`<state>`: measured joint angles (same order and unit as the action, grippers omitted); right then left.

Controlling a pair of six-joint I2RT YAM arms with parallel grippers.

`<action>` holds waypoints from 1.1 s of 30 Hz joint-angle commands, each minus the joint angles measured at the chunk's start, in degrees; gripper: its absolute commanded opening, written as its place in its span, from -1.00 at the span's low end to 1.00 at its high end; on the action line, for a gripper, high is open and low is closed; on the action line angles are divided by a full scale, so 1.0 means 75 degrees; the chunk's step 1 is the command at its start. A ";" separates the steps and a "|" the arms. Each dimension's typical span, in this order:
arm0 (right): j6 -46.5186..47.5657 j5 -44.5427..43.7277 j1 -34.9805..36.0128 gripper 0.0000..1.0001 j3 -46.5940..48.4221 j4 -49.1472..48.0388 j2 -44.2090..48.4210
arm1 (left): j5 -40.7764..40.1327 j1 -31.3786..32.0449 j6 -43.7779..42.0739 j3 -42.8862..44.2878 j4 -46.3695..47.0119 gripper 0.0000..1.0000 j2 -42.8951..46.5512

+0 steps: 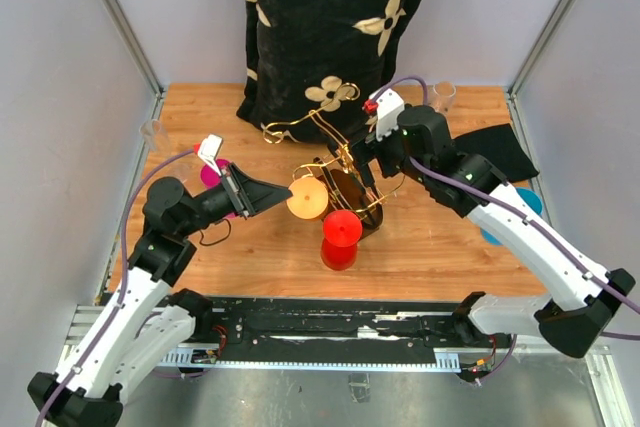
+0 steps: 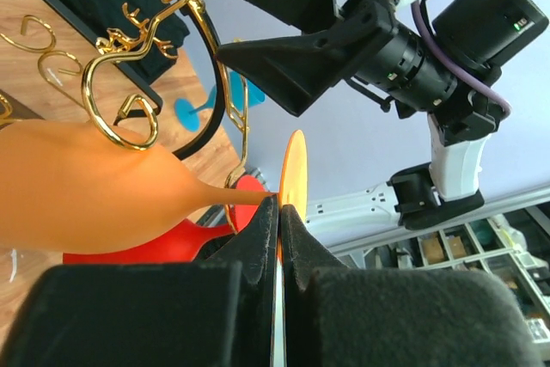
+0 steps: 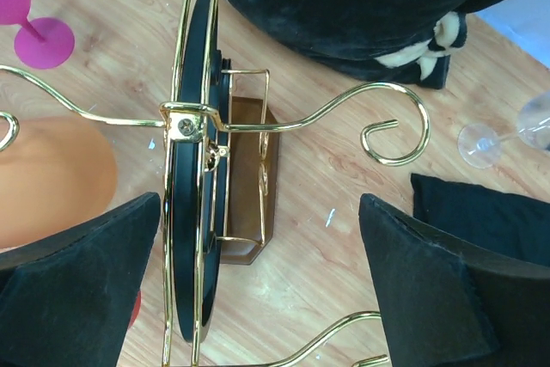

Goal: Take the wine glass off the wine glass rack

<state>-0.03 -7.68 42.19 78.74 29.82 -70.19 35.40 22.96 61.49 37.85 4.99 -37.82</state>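
Note:
An orange wine glass [image 1: 307, 197] hangs just left of the gold wire wine glass rack [image 1: 345, 172]. My left gripper [image 1: 288, 194] is shut on the rim of its foot [image 2: 296, 169]. The bowl [image 2: 86, 186] lies beside a gold scroll arm [image 2: 129, 113]; whether they touch I cannot tell. My right gripper [image 1: 365, 152] hovers over the rack, open. In its wrist view the black fingers [image 3: 77, 290] stand wide apart around the oval loop [image 3: 193, 212] and the brown base [image 3: 249, 186], gripping nothing. The orange bowl [image 3: 51, 178] shows at the left there.
A red glass [image 1: 340, 237] sits at the rack's front. A pink glass [image 1: 212, 172] is behind the left arm, and a blue one [image 1: 525, 202] shows past the right arm. Clear glasses [image 1: 443, 95] [image 1: 153, 132] stand near the edges. A black cloth [image 1: 500, 152] and a floral blanket [image 1: 320, 27] lie behind.

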 commanded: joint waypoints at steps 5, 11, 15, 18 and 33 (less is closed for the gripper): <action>-0.0170 0.0802 -0.0138 1.00 0.0079 0.0315 -0.0413 | -0.0370 0.0037 -0.0729 0.0480 -0.1824 -0.99 0.0787; -0.0185 0.0943 -0.0305 0.85 0.0234 0.0383 -0.0959 | -0.0264 0.0043 -0.0596 0.0309 -0.1987 -0.99 0.1092; -0.0024 0.0953 -0.0534 0.36 0.0301 0.0291 -0.1244 | -0.0712 0.0043 -0.1382 0.0579 -0.3097 -0.99 0.1190; 0.0262 0.0805 -0.0746 0.23 0.0381 0.0289 -0.1360 | -0.1188 0.0043 -0.2032 0.0851 -0.3968 -0.99 0.1216; 0.0556 0.0640 -0.1243 0.30 0.0544 0.0115 -0.1038 | -0.4364 0.0048 -0.4675 0.2145 -0.6763 -0.99 0.0464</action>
<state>3.27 -1.56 33.65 80.53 32.40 -80.60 10.96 23.00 33.45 51.09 -40.36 -32.45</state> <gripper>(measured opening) 0.645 0.018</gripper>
